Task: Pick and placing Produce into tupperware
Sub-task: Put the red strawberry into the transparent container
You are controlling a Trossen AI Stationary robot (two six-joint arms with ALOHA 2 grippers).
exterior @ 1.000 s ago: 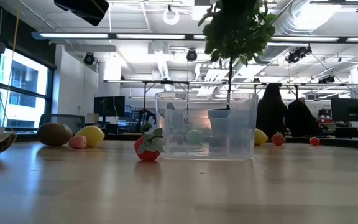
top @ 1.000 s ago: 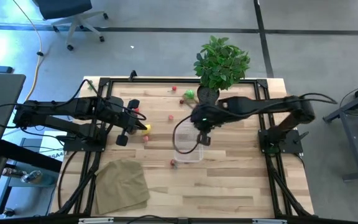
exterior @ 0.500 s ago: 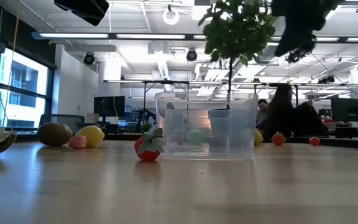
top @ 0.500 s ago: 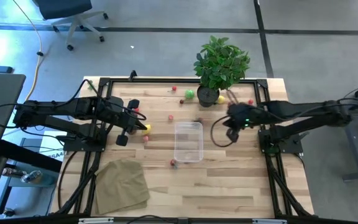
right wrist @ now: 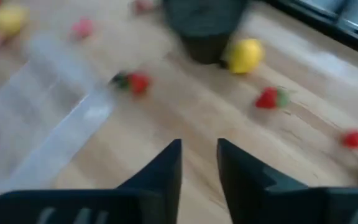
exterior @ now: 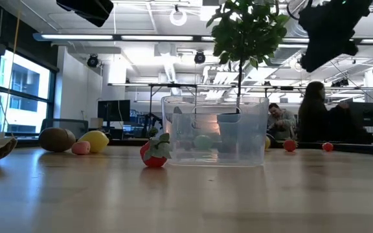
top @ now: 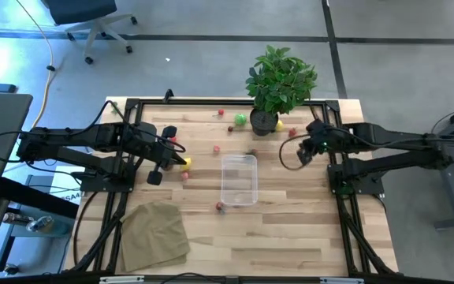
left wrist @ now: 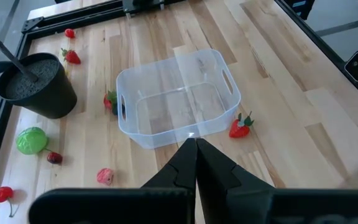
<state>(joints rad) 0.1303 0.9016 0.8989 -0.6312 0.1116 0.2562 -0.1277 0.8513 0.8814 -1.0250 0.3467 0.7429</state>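
Clear tupperware [top: 239, 179] sits mid-frame on our counter [top: 290, 229], seemingly empty; produce [top: 240, 120] remains scattered around it. Our right gripper [top: 304, 151], jaws narrowly parted, holds nothing; left gripper [top: 154, 175] waits, jaws closed.

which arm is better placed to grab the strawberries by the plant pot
Right. Its tool is open and empty, close to the strawberries beside the pot; the left tool is shut, across the tupperware.

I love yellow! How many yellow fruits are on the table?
2. One yellow fruit lies left of the tupperware; the other yellow fruit sits right beside the plant pot. More could hide behind things.
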